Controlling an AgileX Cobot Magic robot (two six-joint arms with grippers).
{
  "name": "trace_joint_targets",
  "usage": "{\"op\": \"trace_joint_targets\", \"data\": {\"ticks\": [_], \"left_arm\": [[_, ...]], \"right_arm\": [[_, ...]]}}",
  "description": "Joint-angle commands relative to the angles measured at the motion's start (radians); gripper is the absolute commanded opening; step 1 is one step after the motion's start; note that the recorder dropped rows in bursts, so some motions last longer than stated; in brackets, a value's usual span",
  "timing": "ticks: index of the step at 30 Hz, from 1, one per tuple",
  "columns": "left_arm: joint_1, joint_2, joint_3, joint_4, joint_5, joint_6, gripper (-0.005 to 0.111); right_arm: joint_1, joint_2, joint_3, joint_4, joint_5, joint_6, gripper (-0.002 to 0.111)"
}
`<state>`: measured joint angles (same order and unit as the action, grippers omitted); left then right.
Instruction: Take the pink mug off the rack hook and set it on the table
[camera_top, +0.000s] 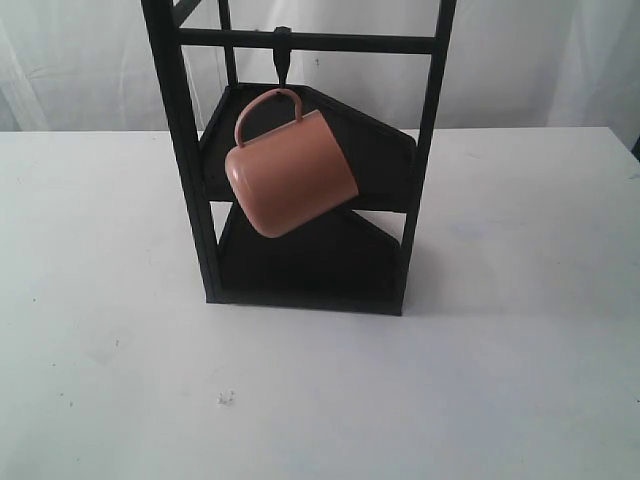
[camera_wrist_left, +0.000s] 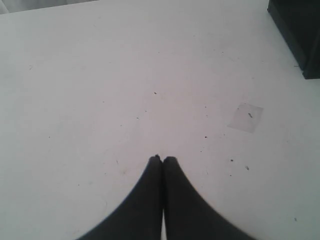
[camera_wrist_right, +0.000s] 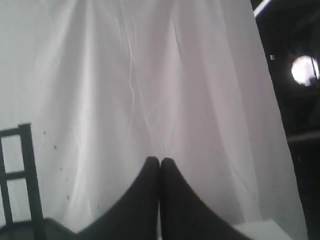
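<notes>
The pink mug (camera_top: 290, 172) hangs tilted by its thin loop handle from the hook (camera_top: 282, 62) under the top crossbar of the black rack (camera_top: 190, 170), which stands on the white table (camera_top: 110, 300). Neither gripper shows in the exterior view. In the left wrist view my left gripper (camera_wrist_left: 162, 159) is shut and empty above bare table, with a corner of the rack (camera_wrist_left: 300, 35) at the frame's edge. My right gripper (camera_wrist_right: 159, 160) is shut and empty too, pointed at a white curtain, with a rack post (camera_wrist_right: 27, 170) off to one side.
A white curtain (camera_top: 90, 60) hangs behind the table. A small clear scrap (camera_top: 226, 397) lies on the table in front of the rack. A pale square patch (camera_wrist_left: 245, 117) marks the table near the left gripper. A bright lamp (camera_wrist_right: 304, 70) shines past the curtain's edge.
</notes>
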<state>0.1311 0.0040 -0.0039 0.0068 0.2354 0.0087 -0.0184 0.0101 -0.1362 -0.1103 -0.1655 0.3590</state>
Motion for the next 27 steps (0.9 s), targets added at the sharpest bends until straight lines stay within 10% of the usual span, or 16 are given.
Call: {"op": "trace_joint_targets", "data": {"ticks": [1,15,27], "left_arm": [[-0.005,-0.004,0.004,-0.001,-0.003,-0.009,0.000],[-0.005,-0.004,0.004,-0.001,-0.003,-0.009,0.000],[-0.005,-0.004,0.004,-0.001,-0.003,-0.009,0.000]], "right_arm": [[-0.002,0.101,-0.020,0.012,0.141,0.045,0.000],[0.152,0.718,-0.175,0.033,0.375,0.052,0.000],[0.298,0.960,-0.490,0.636,1.049,-0.767,0.000]]}}
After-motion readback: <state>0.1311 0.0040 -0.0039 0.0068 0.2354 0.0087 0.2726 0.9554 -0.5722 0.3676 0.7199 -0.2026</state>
